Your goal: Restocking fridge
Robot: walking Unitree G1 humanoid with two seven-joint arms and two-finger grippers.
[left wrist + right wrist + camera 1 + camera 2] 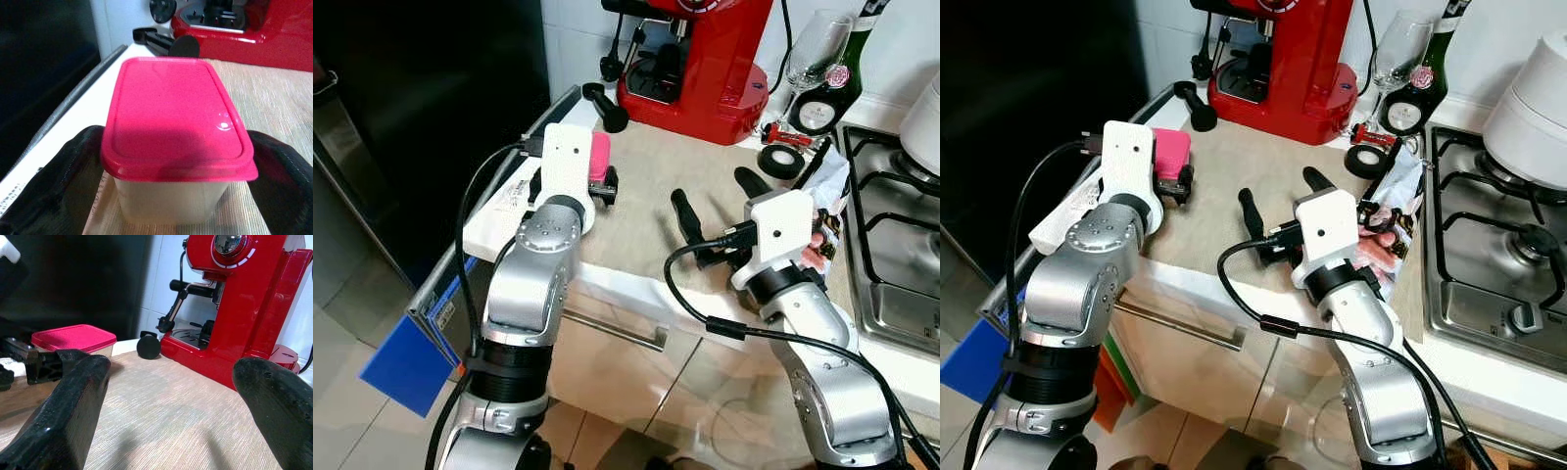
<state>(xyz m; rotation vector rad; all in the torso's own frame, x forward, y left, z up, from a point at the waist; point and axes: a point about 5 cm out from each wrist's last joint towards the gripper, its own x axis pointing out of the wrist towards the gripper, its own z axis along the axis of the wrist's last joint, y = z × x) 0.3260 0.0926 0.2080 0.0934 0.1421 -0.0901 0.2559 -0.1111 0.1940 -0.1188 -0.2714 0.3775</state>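
Note:
A clear food container with a pink lid (173, 107) stands on the beige mat near the counter's left end, beside the black fridge (411, 117). My left gripper (176, 166) is open around it, one black finger (68, 171) to each side just under the lid. To its right, my right gripper (717, 201) hovers low over the mat. It is open, with nothing between its fingers (63, 406), and points toward the red coffee machine (695, 69).
A snack packet (827, 220) lies by my right wrist. Behind it are a roll of black tape (781, 162), a wine glass (818, 44) and a dark bottle (827, 98). A steel hob (901, 245) fills the right side. A black portafilter (605, 106) lies near the container.

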